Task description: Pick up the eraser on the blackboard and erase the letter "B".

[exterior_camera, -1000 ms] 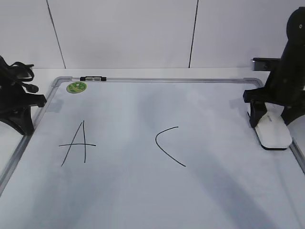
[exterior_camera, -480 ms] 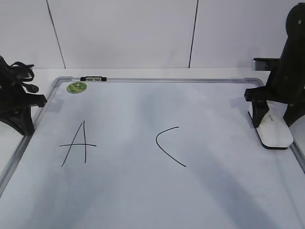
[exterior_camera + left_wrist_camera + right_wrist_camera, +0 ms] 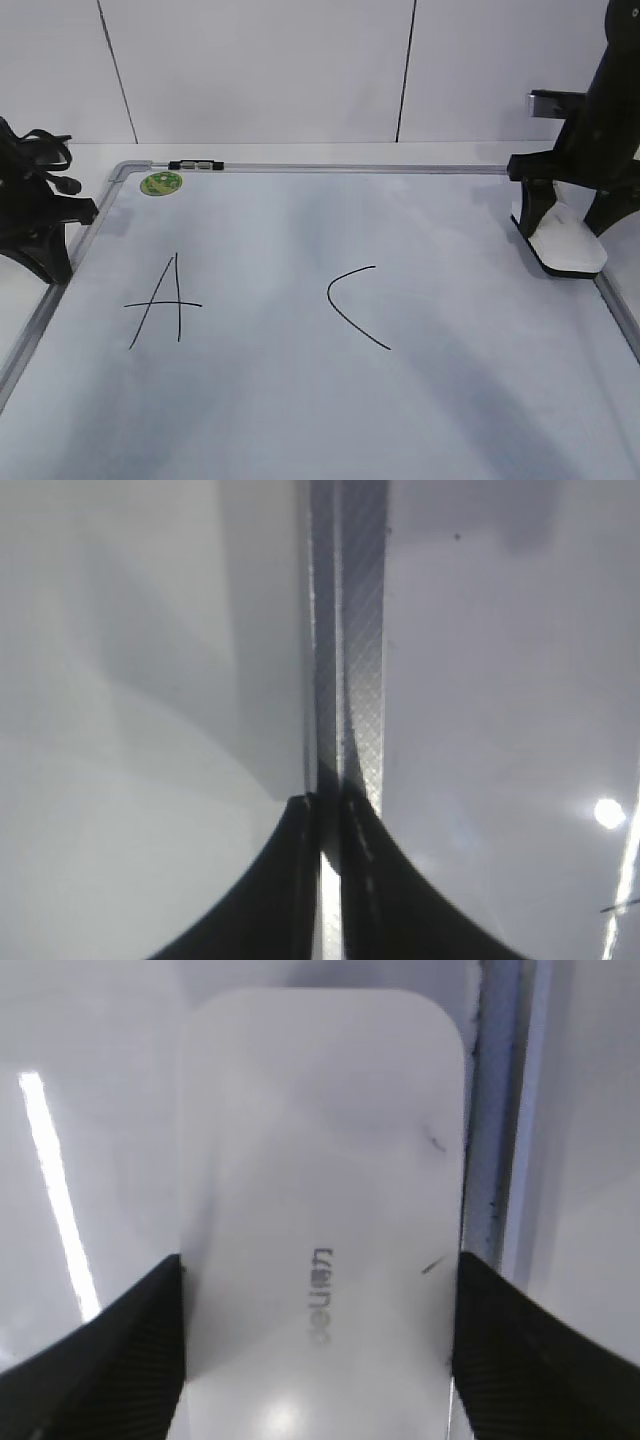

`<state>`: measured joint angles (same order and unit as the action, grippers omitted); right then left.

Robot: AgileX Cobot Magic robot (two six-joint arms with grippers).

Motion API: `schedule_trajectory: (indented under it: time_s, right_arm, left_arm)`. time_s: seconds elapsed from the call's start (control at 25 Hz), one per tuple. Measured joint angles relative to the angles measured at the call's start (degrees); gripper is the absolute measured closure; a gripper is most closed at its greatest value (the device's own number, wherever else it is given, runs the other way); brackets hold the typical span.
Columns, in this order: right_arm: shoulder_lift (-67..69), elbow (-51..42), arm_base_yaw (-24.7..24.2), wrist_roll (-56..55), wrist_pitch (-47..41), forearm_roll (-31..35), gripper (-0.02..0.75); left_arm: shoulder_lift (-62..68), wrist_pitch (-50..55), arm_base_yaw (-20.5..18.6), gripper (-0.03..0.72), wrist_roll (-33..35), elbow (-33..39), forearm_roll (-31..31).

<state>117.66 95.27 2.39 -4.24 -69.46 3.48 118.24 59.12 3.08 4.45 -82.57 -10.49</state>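
The white eraser (image 3: 568, 247) sits at the right edge of the blackboard (image 3: 300, 410), and my right gripper (image 3: 566, 222) is shut on its two long sides. In the right wrist view the eraser (image 3: 320, 1180) fills the space between the jaws (image 3: 320, 1350), next to the board's grey frame (image 3: 495, 1110). It is lifted off the board. No letter "B" shows; the space between the "A" (image 3: 160, 300) and the "C" (image 3: 355, 305) is blank. My left gripper (image 3: 45, 240) is shut and empty over the board's left frame (image 3: 350, 630), its jaws (image 3: 328, 815) together.
A green round magnet (image 3: 160, 183) sits in the board's far left corner. A small black-and-silver clip sits on the far frame beside it. A white wall stands behind the board.
My right gripper has moved mainly up, off the board's right edge, and the eraser has moved with it. The left arm has not moved.
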Motion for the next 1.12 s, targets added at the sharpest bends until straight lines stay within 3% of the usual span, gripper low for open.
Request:
schedule_trajectory:
  time_s: [1.12]
  right_arm:
    - [0.0, 0.0, 0.0, 0.0, -0.1, -1.8, 0.141]
  left_arm:
    - [0.0, 0.0, 0.0, 0.672, 0.0, 0.0, 0.0]
